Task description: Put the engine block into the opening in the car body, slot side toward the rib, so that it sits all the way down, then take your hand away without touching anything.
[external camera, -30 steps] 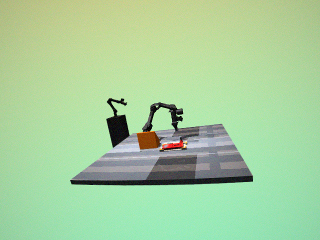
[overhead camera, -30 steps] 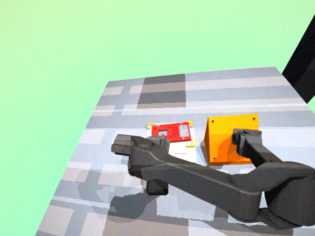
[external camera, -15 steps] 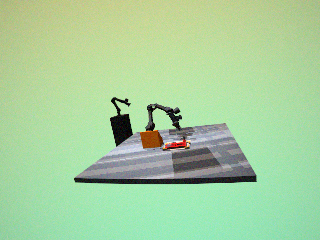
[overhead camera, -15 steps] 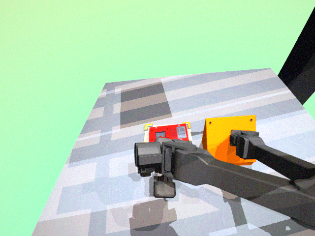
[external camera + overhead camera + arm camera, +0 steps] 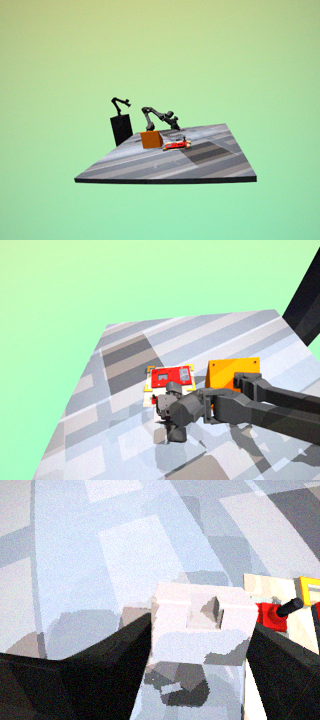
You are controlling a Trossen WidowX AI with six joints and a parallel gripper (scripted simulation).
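The tool (image 5: 161, 419) (image 5: 178, 129) (image 5: 198, 623) is clamped on the block (image 5: 200, 642), a pale piece with a notch in its end, held off the car and out of its opening. In the wrist view, a red piece with a black peg (image 5: 154, 399) (image 5: 275, 616) sits at about two o'clock from the block, on the cream tray (image 5: 147, 402) (image 5: 178, 148) (image 5: 255, 584). In the top view, the red car (image 5: 170, 380) (image 5: 175, 145) lies at twelve o'clock from the tool, between yellow corners, and the orange box (image 5: 222, 371) (image 5: 151, 140) stands at two o'clock, on the desk (image 5: 85, 446) (image 5: 129, 170) (image 5: 65, 555).
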